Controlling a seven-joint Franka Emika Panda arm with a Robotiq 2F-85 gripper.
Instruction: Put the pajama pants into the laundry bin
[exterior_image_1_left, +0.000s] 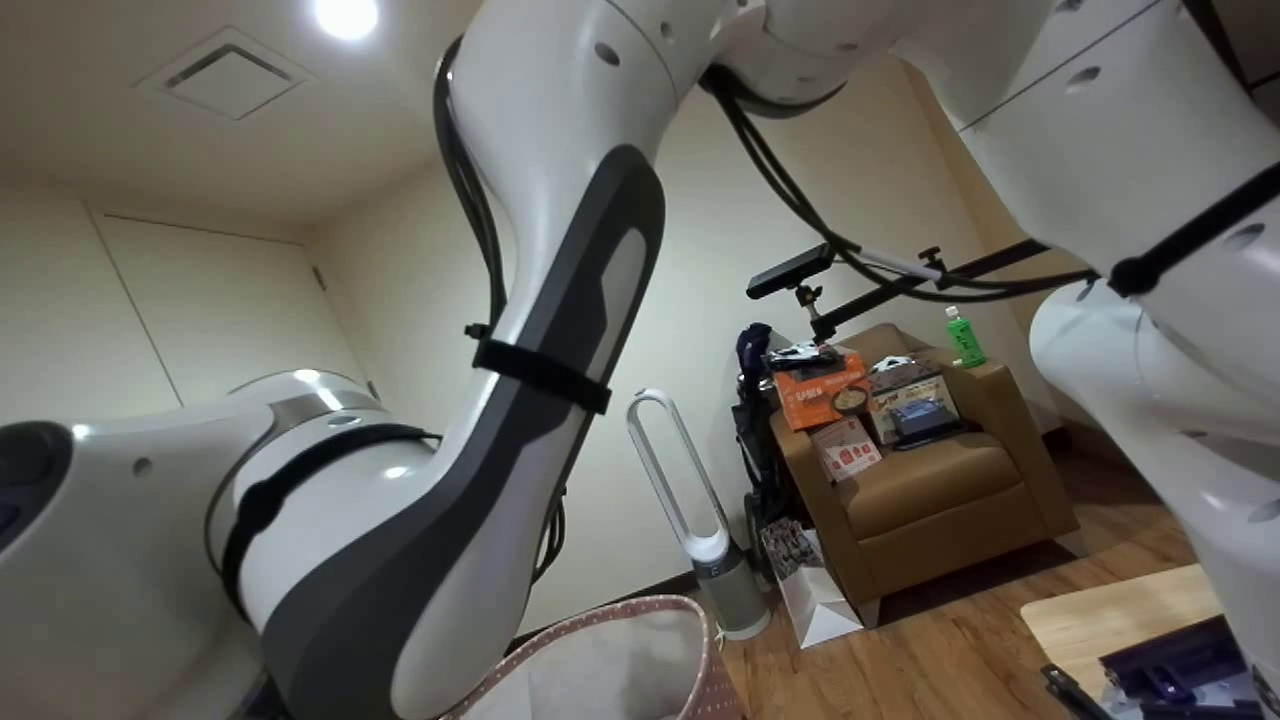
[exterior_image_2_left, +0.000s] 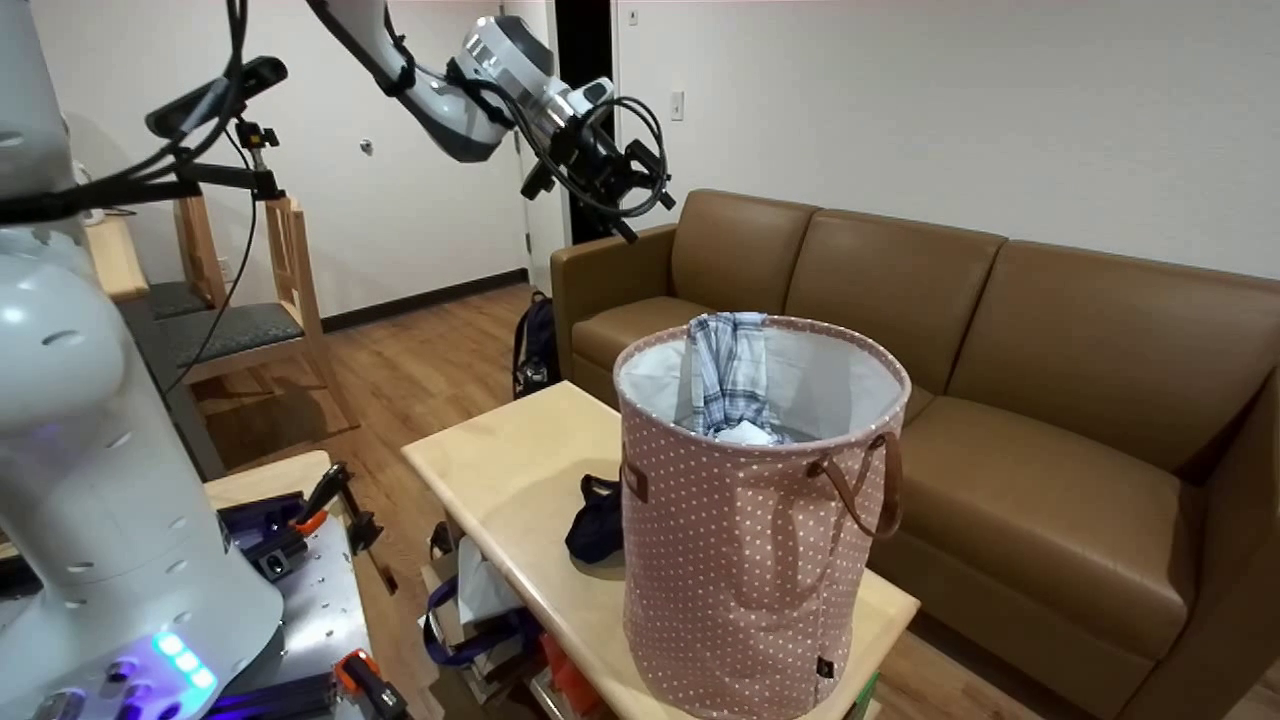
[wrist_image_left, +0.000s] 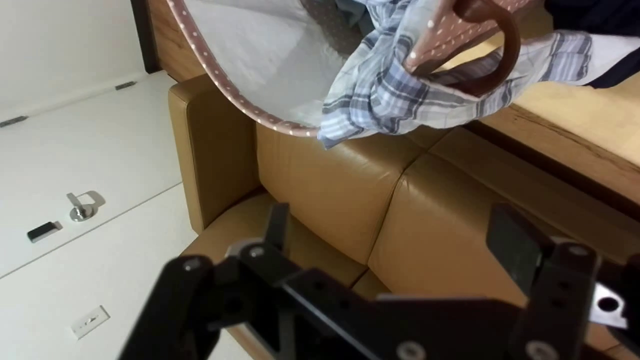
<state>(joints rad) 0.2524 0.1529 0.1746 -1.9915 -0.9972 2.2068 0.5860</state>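
Observation:
The laundry bin, a tall pink tub with white dots and a white lining, stands upright in an exterior view. Its rim also shows low in an exterior view. Blue-white plaid pajama pants hang over that rim, partly inside. In the wrist view the rest of the pants runs down outside, behind the brown handle. My gripper is in the air above and behind the bin, apart from the cloth. Its fingers are spread wide with nothing between them, so it is open.
The bin rests on a light wooden table beside a dark cloth item. A brown sofa runs along the wall behind. A tower fan and a loaded armchair stand across the room.

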